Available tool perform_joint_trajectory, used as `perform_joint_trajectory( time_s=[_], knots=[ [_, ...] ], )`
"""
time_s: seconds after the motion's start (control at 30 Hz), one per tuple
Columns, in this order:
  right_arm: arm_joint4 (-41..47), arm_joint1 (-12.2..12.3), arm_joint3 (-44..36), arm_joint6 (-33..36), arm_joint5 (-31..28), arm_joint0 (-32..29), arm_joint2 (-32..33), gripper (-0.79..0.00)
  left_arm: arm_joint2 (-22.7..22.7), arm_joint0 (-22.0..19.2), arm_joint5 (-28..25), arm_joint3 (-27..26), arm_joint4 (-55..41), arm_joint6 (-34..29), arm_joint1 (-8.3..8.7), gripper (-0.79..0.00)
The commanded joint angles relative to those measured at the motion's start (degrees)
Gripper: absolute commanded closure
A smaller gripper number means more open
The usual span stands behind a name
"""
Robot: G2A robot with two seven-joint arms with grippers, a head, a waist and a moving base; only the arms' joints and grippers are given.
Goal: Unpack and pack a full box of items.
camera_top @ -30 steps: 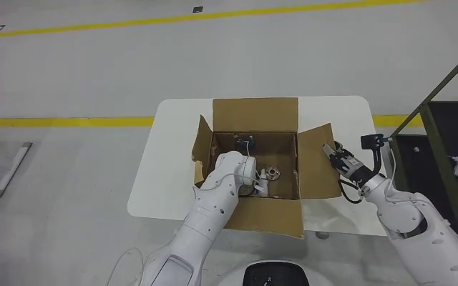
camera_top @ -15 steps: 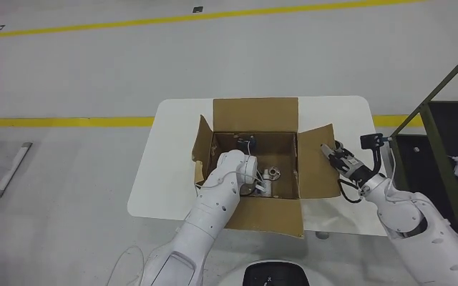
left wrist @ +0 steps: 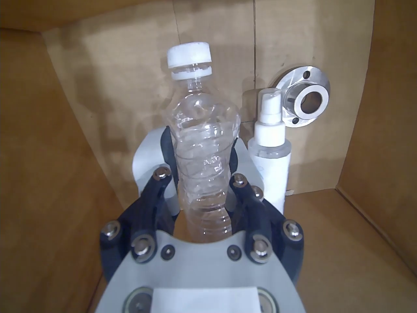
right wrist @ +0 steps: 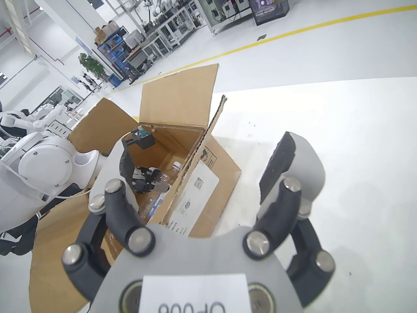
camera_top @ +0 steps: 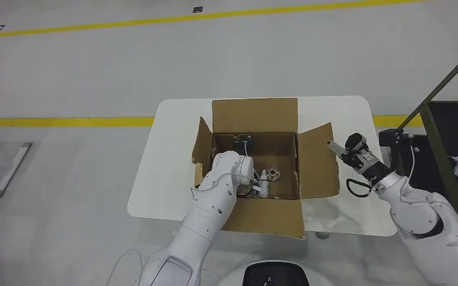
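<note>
An open cardboard box (camera_top: 255, 114) stands on the white table (camera_top: 175, 150). My left gripper (left wrist: 201, 151) is down inside it, shut on a clear plastic bottle (left wrist: 202, 125) with a white cap, held on its side. Beside the bottle lies a white spray bottle (left wrist: 270, 161), and a metal flange (left wrist: 304, 97) lies flat on the box floor. From the right wrist view, the left gripper (right wrist: 148, 180) and the bottle (right wrist: 174, 167) show inside the box (right wrist: 176, 105). My right gripper (camera_top: 335, 148) hangs open and empty just right of the box's right flap, above the table.
The box's four flaps are folded outward; the front flap (camera_top: 268, 214) overhangs the table's near edge. A dark metal rack (camera_top: 429, 136) stands close to the table's right end. Bare tabletop (camera_top: 351, 118) lies to the box's right and left.
My right gripper has turned at the wrist and shifted slightly right, away from the box flap. The left arm stays in the box with the bottle, almost unmoved.
</note>
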Motion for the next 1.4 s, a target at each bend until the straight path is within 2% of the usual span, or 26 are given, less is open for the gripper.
perform_joint_trajectory(
  time_s=[0.0, 0.03, 0.1, 0.17, 0.2, 0.27, 0.33, 0.47, 0.57, 0.6, 0.63, 0.7, 0.73, 0.77, 1.0, 1.13, 1.23, 1.37],
  knots=[
    [0.1, 0.0, -0.3, -0.1, 0.2, -0.4, 0.0, -0.785, -0.2, 0.3, 0.1, -0.3, 0.1, -0.2, 0.06, 0.000],
    [0.2, 0.0, -0.4, -0.2, 0.3, -0.6, 0.0, -0.785, -0.2, 0.5, 0.0, -0.4, 0.1, -0.3, 0.09, -0.132],
    [0.2, 0.0, -0.6, -0.3, 0.4, -0.9, -0.2, -0.785, -0.4, 0.5, 0.1, -0.6, 0.3, -0.6, 0.12, -0.499],
    [0.1, -0.1, -0.8, -0.4, 0.4, -1.1, -0.3, -0.785, -0.4, 0.6, 0.2, -0.7, 0.4, -0.8, 0.13, -0.551],
    [0.0, -0.1, -0.9, -0.4, 0.4, -1.2, -0.3, -0.785, -0.4, 0.7, 0.2, -0.8, 0.5, -0.9, 0.12, -0.656],
    [-0.4, 0.0, -1.3, -0.4, 0.3, -1.3, -0.4, -0.785, -0.4, 0.7, 0.2, -1.0, 0.6, -0.9, 0.11, -0.600],
    [-1.0, 0.0, -1.9, -0.8, -0.2, -1.5, -0.2, -0.785, -0.4, 0.8, 0.4, -0.9, 0.7, -0.9, 0.07, -0.653],
    [-1.5, 0.1, -3.6, -1.9, -0.5, -2.2, 0.7, -0.785, -0.1, 0.7, 0.5, -0.8, 0.9, -0.9, -0.08, -0.653],
    [-2.0, 0.1, -4.6, -2.4, -0.4, -2.9, 1.4, -0.785, 0.0, 0.5, 0.6, -0.1, 1.0, -0.7, -0.22, -0.566],
    [-2.0, 0.2, -4.8, -2.4, -0.3, -3.0, 1.5, -0.785, 0.1, 0.4, 0.7, 0.2, 1.1, -0.6, -0.28, -0.502],
    [-2.1, 0.2, -5.2, -2.6, -0.2, -3.1, 1.7, -0.785, 0.2, 0.3, 0.7, 0.5, 1.1, -0.6, -0.34, -0.348],
    [-3.5, 0.2, -5.9, -2.9, -0.2, -3.5, 2.0, -0.785, 0.4, 0.1, 0.8, 1.0, 1.3, -0.4, -0.45, -0.179],
    [-3.7, 0.2, -6.2, -2.9, -0.1, -3.7, 2.0, -0.785, 0.4, 0.0, 0.9, 1.2, 1.2, -0.3, -0.51, -0.040],
    [-3.6, 0.2, -6.3, -3.0, -0.1, -3.8, 2.0, -0.785, 0.5, -0.1, 0.9, 1.5, 1.4, -0.2, -0.55, 0.000],
    [-3.4, 0.2, -6.0, -2.8, 0.5, -3.6, 1.6, -0.785, 0.3, -0.6, 0.8, 2.7, 1.0, 0.5, -0.80, 0.000],
    [-4.8, 0.2, -6.5, -1.6, 0.9, -3.3, 1.3, -0.785, 0.0, -0.8, 0.4, 1.1, 1.0, 0.5, -0.78, 0.000],
    [-7.9, 0.3, -8.4, -1.7, 3.1, -3.4, 1.6, -0.785, -0.9, -0.5, -0.1, -2.1, 1.1, -0.2, -0.44, 0.000],
    [-16.4, 0.5, -13.6, 1.1, 8.1, -4.7, 2.0, -0.785, -3.0, 1.3, -1.2, -9.4, 1.6, -2.9, 0.45, 0.000]
  ],
)
